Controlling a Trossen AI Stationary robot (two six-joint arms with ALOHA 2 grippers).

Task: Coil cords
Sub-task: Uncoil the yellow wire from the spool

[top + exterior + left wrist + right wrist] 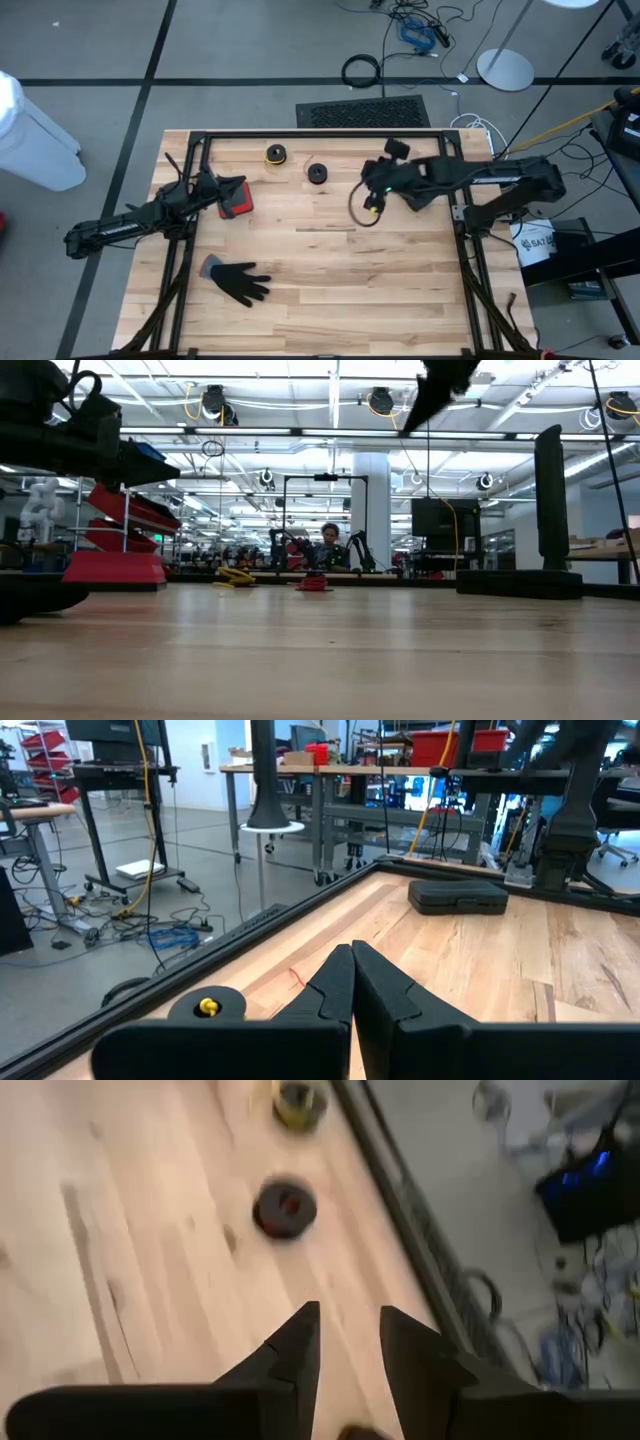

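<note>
Two coiled cords lay near the far edge of the worktop [330, 290], one yellow-orange cord [275, 154] and one red cord [318, 173], a little apart and touched by neither arm, which suggested both bundles were already wound. The right end effector [345, 1342] hung over the worktop near the red cord with its fingers narrowly parted and nothing between them, while a thin dark loop [356, 208] dangled below that arm in the high view. The left end effector [351, 970] waited by a red case [236, 198] with fingers pressed together, and one black glove [238, 280] lay nearer the front.
</note>
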